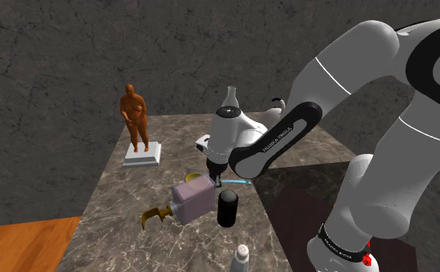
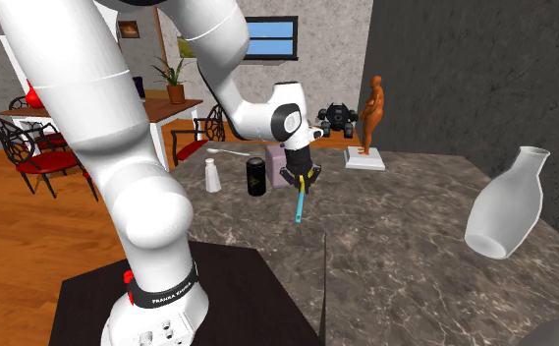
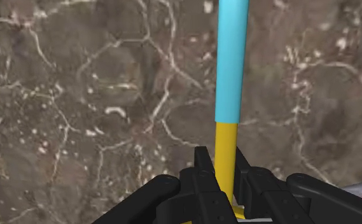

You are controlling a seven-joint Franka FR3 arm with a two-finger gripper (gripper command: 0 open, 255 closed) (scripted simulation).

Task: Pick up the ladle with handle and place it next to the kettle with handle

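- My end effector (image 3: 226,184) is pinching the ladle (image 3: 229,63), with its two black fingers (image 3: 201,175) pressed onto the yellow stretch of the handle.
- The handle is a slim round rod in two colours: yellow where I grip it, then bright cyan out to the free end (I cannot make out the bowl).
- Its long axis runs straight on from the fingers, and the cyan end points away from them over the dark marbled surface (image 3: 77,95).
- In the second exterior view the rod lies roughly level, reaching from the end effector toward the camera, cyan tip nearest. I cannot tell whether the tip touches the surface.
- Just beside the end effector lies a pump bottle, a pale purple boxy body with a yellow pump top.
- A black cylinder (image 1: 227,207) stands next to the pump bottle.
- Farther out on the surface are a small white bottle (image 1: 241,259), an orange figurine (image 1: 135,116) on a white base, and a white vase (image 2: 508,206).
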